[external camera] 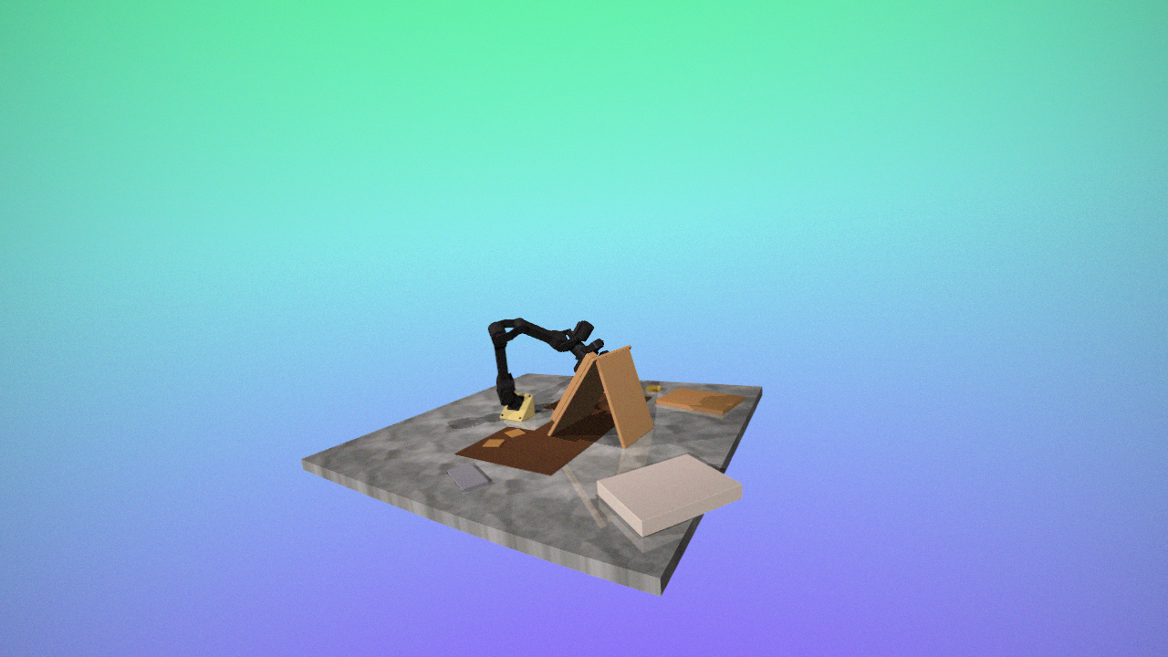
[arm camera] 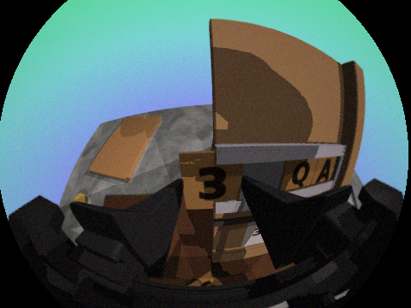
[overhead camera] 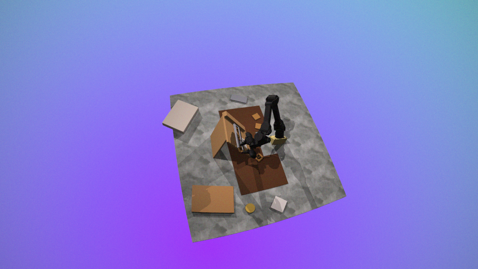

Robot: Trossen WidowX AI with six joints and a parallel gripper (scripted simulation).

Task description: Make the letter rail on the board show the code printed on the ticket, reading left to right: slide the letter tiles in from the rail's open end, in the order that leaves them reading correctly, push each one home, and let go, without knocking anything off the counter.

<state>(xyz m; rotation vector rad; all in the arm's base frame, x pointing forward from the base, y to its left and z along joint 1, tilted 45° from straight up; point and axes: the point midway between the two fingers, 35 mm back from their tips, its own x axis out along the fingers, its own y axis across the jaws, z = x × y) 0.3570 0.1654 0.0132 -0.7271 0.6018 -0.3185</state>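
The gripper (overhead camera: 242,148) (external camera: 603,352) (arm camera: 211,181) is clenched on the tile marked 3 (arm camera: 211,180), one finger along each side edge. The wrist view shows this tile upright at the rail's open end, its right part apparently between the strips of the rail (overhead camera: 237,136) (arm camera: 274,154). Toward three o'clock from it, past a gap, the Q tile (arm camera: 300,174) and A tile (arm camera: 324,172) sit side by side in the rail. The ticket (arm camera: 257,235) lies below the rail, largely hidden; only a 3 is readable. Taking the top view's clock from the board (overhead camera: 219,135) (external camera: 625,396) (arm camera: 265,94), two loose tiles (overhead camera: 255,116) (overhead camera: 258,126) (external camera: 493,443) (external camera: 515,432) rest on the brown mat (overhead camera: 264,177) (external camera: 530,453) at two o'clock. Another tile (overhead camera: 259,157) (arm camera: 206,282) is at four, its character not legible. The arm's base (overhead camera: 273,142) (external camera: 525,413) stands at three o'clock on the grey counter (overhead camera: 310,160) (external camera: 383,461). The pale block (overhead camera: 180,115) (external camera: 665,488), at ten, overhangs the counter's edge.
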